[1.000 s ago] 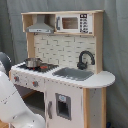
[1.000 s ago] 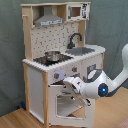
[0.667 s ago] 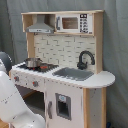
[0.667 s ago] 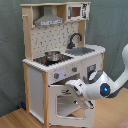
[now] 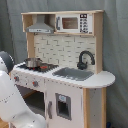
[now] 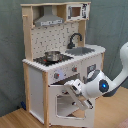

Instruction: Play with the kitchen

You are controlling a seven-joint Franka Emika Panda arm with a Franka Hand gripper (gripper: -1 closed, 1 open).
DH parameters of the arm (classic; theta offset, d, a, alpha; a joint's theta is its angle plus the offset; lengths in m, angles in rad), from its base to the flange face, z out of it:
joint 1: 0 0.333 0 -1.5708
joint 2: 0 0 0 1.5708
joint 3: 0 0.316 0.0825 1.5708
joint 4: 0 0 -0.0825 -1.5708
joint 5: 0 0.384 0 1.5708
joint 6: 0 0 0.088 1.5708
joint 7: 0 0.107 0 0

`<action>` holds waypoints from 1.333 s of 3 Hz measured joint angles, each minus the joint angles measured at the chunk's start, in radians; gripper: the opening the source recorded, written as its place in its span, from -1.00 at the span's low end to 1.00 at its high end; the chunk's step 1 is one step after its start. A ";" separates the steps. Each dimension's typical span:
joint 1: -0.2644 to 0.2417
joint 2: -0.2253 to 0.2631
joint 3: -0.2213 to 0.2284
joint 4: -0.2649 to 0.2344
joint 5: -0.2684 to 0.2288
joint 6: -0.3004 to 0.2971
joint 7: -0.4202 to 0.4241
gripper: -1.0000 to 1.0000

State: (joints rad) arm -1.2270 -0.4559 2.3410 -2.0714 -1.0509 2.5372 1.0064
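Observation:
The toy kitchen [image 5: 75,50] of pale wood and white panels shows in both exterior views, with hood, dotted backsplash, black faucet [image 5: 85,57] and sink [image 5: 74,73]. A small metal pot [image 6: 51,55] stands on the stovetop. In the second exterior view the windowed oven door [image 6: 62,102] leans outward from its top edge. My gripper [image 6: 73,87] is against that top edge, just below the knobs [image 6: 56,75]. In the first exterior view my white arm [image 5: 12,100] fills the lower left and hides the gripper.
A grey curtain [image 6: 112,25] hangs behind the kitchen. The wooden floor [image 6: 20,120] runs in front of it. A toy microwave [image 5: 72,23] sits in the upper shelf, and a narrow windowed cabinet door [image 5: 62,106] is under the sink.
In the second exterior view the gripper has shifted slightly down at the oven door's top edge, and the door leans out a little more.

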 joint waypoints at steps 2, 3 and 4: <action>-0.015 -0.023 -0.011 -0.013 -0.008 0.004 -0.064 -1.00; -0.031 -0.038 -0.016 -0.022 -0.019 -0.069 -0.129 -1.00; -0.062 -0.041 -0.072 -0.096 -0.043 -0.078 -0.129 -1.00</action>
State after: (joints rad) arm -1.2890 -0.4965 2.2686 -2.1671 -1.0944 2.4592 0.8776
